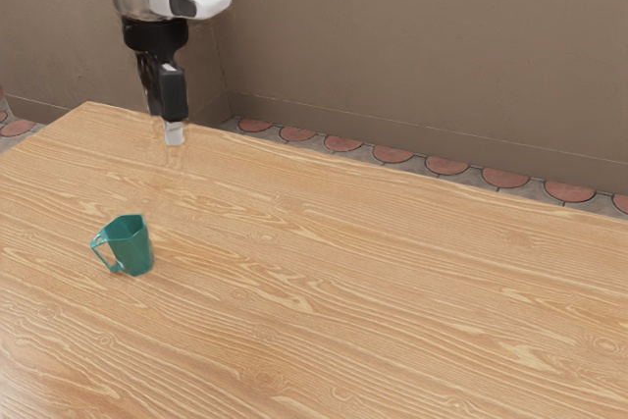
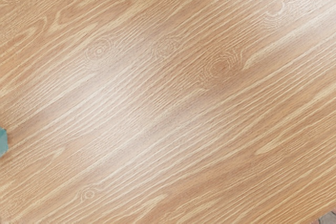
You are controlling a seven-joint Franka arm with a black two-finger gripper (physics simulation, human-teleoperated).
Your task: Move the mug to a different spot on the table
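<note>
Your end effector (image 1: pixel 174 131) is hanging above the counter (image 1: pixel 392 272), close to its far edge and near the far corner on the exterior view's left. It is carrying nothing. From this side-on angle you cannot tell whether it is spread or pressed together.

The mug (image 1: pixel 126 244) is standing upright, well apart from the end effector, nearer the front and toward the counter's edge on the exterior view's left. Its handle (image 1: pixel 102 248) is pointing toward that edge. In the wrist view only a teal sliver of the mug (image 2: pixel 2 141) is peeking in beside bare wood.

You are probably dealing with something light, stiff and smooth, so it may slip or tip under a careless pinch. Taking it by the rim wall on the side away from the handle, or squarely across the body, looks safest.

Bare wood is stretching wide toward the exterior view's right, giving you plenty of room. The edge beyond the handle is the one you should be steering away from.
</note>
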